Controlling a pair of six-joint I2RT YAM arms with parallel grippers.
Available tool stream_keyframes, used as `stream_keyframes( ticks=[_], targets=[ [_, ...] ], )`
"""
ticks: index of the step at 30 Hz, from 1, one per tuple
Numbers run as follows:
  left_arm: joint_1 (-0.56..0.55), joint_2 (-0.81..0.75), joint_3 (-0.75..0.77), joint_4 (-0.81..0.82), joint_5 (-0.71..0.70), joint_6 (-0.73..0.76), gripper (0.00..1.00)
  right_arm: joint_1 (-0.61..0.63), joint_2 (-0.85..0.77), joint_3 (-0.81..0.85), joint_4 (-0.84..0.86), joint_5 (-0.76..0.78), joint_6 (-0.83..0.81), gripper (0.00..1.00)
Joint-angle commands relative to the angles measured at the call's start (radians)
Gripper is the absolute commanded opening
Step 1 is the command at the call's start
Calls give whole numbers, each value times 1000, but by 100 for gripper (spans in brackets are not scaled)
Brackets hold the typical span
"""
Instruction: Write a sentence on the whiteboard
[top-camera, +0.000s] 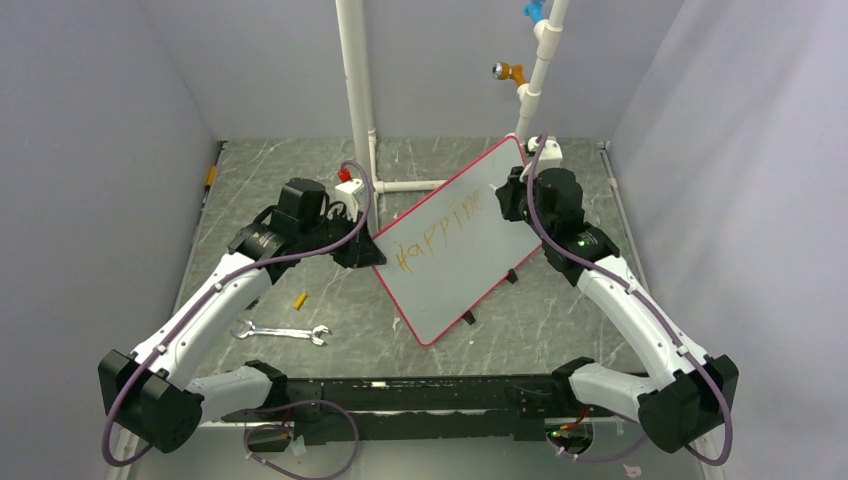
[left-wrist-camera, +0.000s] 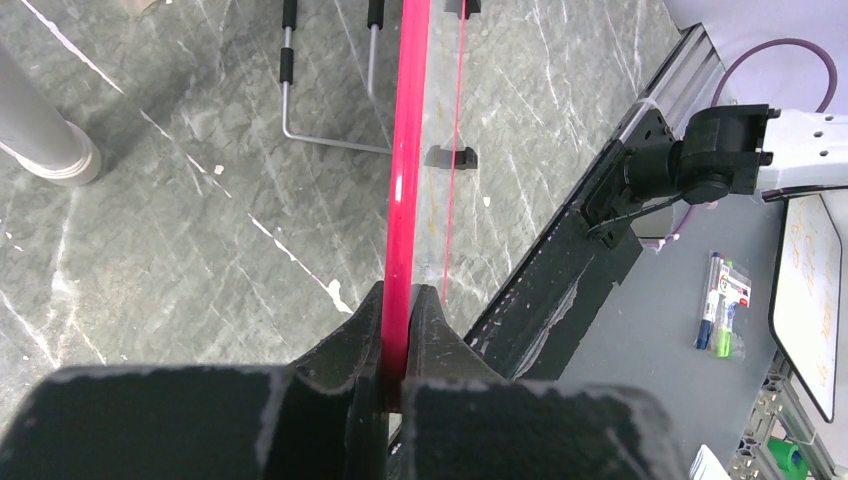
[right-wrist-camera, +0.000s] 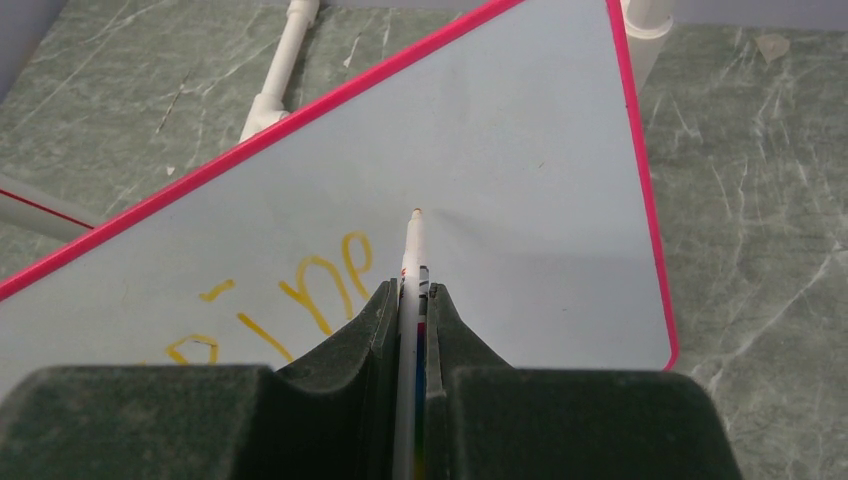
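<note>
Closest to the lens, the right gripper has its jaws clamped together on a thin white marker. The marker juts forward so that its tip sits at the whiteboard just ahead of the fingers, though actual contact is hard to confirm. Left of that tip and a little behind it runs the sentence in orange-yellow strokes, reading only something like "Happine" (the last letters are hard to read). Blank board lies ahead and to the right of the tip, presumably why the pen sits there: the word has room to go on. Across the board, the left gripper is pinched tight on the red frame edge, seemingly to steady the board against the pen's push. Well beyond it, on the table, lie a wrench and a small yellow piece.
</note>
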Motion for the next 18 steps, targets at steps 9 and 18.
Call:
stream_keyframes(
  ticks=[9,18],
  targets=[
    [8,-1,2,13,-273,205,0,-17,55,71,59,-78,2,0],
    [9,3,3,12,-272,207,0,-18,58,58,51,-142,10,0]
  ],
)
